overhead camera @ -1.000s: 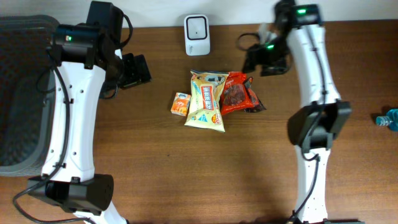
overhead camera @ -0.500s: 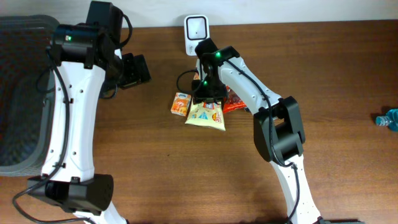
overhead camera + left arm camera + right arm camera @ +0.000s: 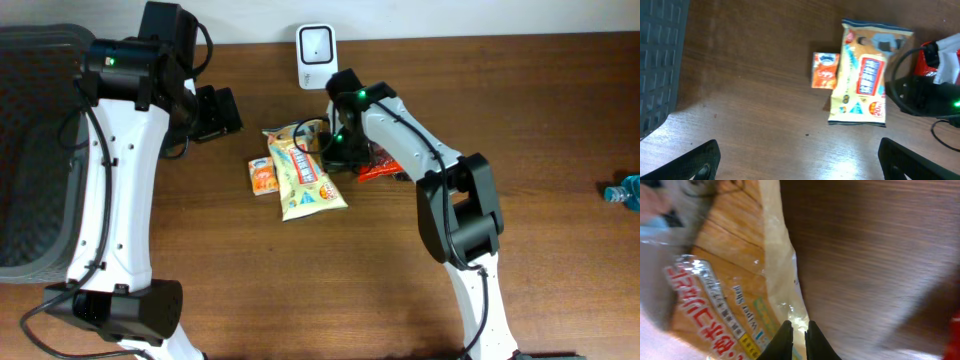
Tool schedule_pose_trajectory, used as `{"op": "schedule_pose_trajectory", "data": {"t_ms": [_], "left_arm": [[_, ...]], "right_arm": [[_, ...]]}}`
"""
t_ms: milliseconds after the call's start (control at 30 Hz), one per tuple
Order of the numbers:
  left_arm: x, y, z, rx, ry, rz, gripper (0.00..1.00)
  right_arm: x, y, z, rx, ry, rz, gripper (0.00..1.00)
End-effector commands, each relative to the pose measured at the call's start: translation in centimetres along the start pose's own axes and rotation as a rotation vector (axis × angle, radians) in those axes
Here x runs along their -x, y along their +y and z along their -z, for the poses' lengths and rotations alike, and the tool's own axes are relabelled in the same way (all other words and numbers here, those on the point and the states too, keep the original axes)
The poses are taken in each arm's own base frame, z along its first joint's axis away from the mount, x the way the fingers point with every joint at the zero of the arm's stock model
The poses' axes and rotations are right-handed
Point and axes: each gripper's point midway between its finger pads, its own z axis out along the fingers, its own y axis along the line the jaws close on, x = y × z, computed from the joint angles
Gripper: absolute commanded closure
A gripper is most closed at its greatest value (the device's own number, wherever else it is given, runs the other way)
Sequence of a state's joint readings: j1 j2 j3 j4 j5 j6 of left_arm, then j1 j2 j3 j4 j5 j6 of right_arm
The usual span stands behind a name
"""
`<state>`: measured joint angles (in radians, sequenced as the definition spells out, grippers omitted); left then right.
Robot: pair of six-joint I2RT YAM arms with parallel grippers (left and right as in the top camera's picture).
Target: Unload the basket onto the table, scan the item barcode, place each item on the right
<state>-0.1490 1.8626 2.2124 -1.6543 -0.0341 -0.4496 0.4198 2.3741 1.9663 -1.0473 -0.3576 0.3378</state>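
My right gripper (image 3: pixel 799 330) was pressed nearly together at the bag (image 3: pixel 305 172), pushing against the clear crimped seam along one long edge. My left gripper (image 3: pixel 800 157) hung spread wide over bare table (image 3: pixel 560 90), well apart from everything and holding nothing.

The bag lay near the middle of the table, below the scanner (image 3: pixel 316 43), with a small orange box (image 3: pixel 263 176) touching its left side and a red pack (image 3: pixel 385 160) just to its right, under my right arm.

I judged the bag to be light, soft and crinkly: a puffed foil pillow that would sag and swing from one edge instead of holding flat. The film looked glossy, so a thin pinch on the seam could slip. The flat seam was the sensible hold, since squeezing the belly might crush the contents, and a hold nearer a corner would let the printed face hang toward the scanner.

I could not find the barcode in any view. The face turned up showed only branding, and my wrist view was too close and blurred to read more than a few characters. The pads themselves were cut off at the bottom of that view, so just where the seam met them was unclear. The bag's far end rested on the table. My arm covered most of the red pack.
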Motion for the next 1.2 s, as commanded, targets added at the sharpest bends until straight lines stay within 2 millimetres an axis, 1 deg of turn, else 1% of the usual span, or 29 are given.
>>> {"op": "schedule_pose_trajectory", "data": {"t_ms": [0,33,100,133,167,200,233,267,300,333,367,400,433,467,500,533,600,633,667,700,733,800,833,867,900,933,1067,1100,1167], "left_arm": [[0.1,0.1,0.6,-0.004,-0.018,0.008,0.01],[0.1,0.1,0.6,-0.004,-0.018,0.008,0.01],[0.1,0.1,0.6,-0.004,-0.018,0.008,0.01],[0.1,0.1,0.6,-0.004,-0.018,0.008,0.01],[0.1,0.1,0.6,-0.004,-0.018,0.008,0.01],[0.1,0.1,0.6,-0.004,-0.018,0.008,0.01],[0.1,0.1,0.6,-0.004,-0.018,0.008,0.01],[0.1,0.1,0.6,-0.004,-0.018,0.008,0.01],[0.1,0.1,0.6,-0.004,-0.018,0.008,0.01],[0.1,0.1,0.6,-0.004,-0.018,0.008,0.01],[0.1,0.1,0.6,-0.004,-0.018,0.008,0.01],[0.1,0.1,0.6,-0.004,-0.018,0.008,0.01],[0.1,0.1,0.6,-0.004,-0.018,0.008,0.01],[0.1,0.1,0.6,-0.004,-0.018,0.008,0.01],[0.1,0.1,0.6,-0.004,-0.018,0.008,0.01],[0.1,0.1,0.6,-0.004,-0.018,0.008,0.01],[0.1,0.1,0.6,-0.004,-0.018,0.008,0.01],[0.1,0.1,0.6,-0.004,-0.018,0.008,0.01],[0.1,0.1,0.6,-0.004,-0.018,0.008,0.01],[0.1,0.1,0.6,-0.004,-0.018,0.008,0.01],[0.1,0.1,0.6,-0.004,-0.018,0.008,0.01],[0.1,0.1,0.6,-0.004,-0.018,0.008,0.01],[0.1,0.1,0.6,-0.004,-0.018,0.008,0.01],[0.1,0.1,0.6,-0.004,-0.018,0.008,0.01],[0.1,0.1,0.6,-0.004,-0.018,0.008,0.01],[0.1,0.1,0.6,-0.004,-0.018,0.008,0.01],[0.1,0.1,0.6,-0.004,-0.018,0.008,0.01],[0.1,0.1,0.6,-0.004,-0.018,0.008,0.01],[0.1,0.1,0.6,-0.004,-0.018,0.008,0.01]], "right_arm": [[2.2,0.5,4.1,0.012,-0.07,-0.017,0.88],[2.9,0.0,6.6,-0.014,-0.097,-0.035,0.88],[3.6,-0.8,9.7,-0.042,-0.133,-0.057,0.83],[4.2,-2.0,11.4,-0.067,-0.161,-0.08,0.82],[4.7,-4.5,11.9,-0.159,-0.189,-0.109,0.83],[4.9,-7.6,11.9,-0.295,-0.208,-0.144,0.84],[4.5,-9.6,11.8,-0.374,-0.208,-0.2,0.84],[4.1,-10.9,10.8,-0.394,-0.187,-0.227,0.84],[3.9,-11.5,9.7,-0.393,-0.173,-0.232,0.76],[3.5,-11.9,8.4,-0.393,-0.154,-0.233,0.55],[2.5,-11.6,6.2,-0.356,-0.11,-0.23,0.53],[1.7,-10.9,4.7,-0.305,-0.068,-0.201,0.55],[0.7,-9.6,3.3,-0.238,-0.014,-0.118,0.55],[0.2,-9.4,3.1,-0.255,0.004,-0.099,0.55],[0.1,-8.4,3.7,-0.249,-0.001,-0.086,0.55],[0.4,-7.6,4.7,-0.243,-0.023,-0.074,0.55],[1.7,-5.7,8.7,-0.219,-0.119,-0.049,0.55],[2.3,-4.5,11.3,-0.203,-0.177,-0.033,0.55],[2.4,-4.1,12.3,-0.197,-0.199,-0.027,0.55],[2.2,-4.2,12.3,-0.202,-0.19,-0.022,0.54],[1.9,-4.6,11.3,-0.208,-0.166,-0.012,0.51],[0.9,-6.1,8.0,-0.228,-0.09,-0.03,0.48],[0.6,-6.6,6.8,-0.229,-0.07,-0.038,0.48],[0.3,-6.7,6.1,-0.222,-0.052,-0.041,0.48],[-0.3,-6.3,5.1,-0.183,-0.022,-0.045,0.49],[-0.6,-5.6,4.5,-0.145,-0.007,-0.041,0.49],[-1.2,-2.8,3.4,-0.133,-0.002,0.03,0.49],[-1.0,-2.4,3.3,-0.129,-0.015,0.041,0.49],[-0.4,-2.8,3.4,-0.153,-0.04,0.043,0.49]]}}
